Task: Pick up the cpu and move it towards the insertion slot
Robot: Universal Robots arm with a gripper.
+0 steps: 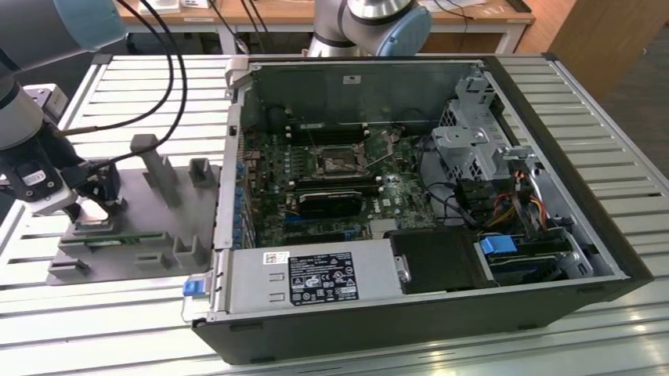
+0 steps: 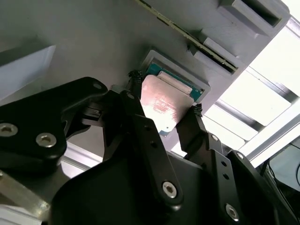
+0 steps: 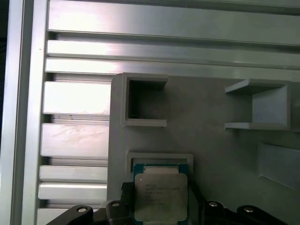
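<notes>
No print can be read. In the first wrist view the cpu (image 3: pixel 159 194) bears faint lines of lettering on its metal top, too small to make out. In the exterior view a black label (image 1: pixel 321 278) with white marks and a white barcode sticker (image 1: pixel 275 257) sit on the power supply (image 1: pixel 251 286).

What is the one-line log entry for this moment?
gripper: shut on cpu | cpu: at grey fixture | insertion slot: inside computer case, apart

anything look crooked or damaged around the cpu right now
Nothing stands out. The cpu sits square between the fingers at its recess in the grey holder, with no visible marks. The insertion slot in the case looks unobstructed.
</notes>
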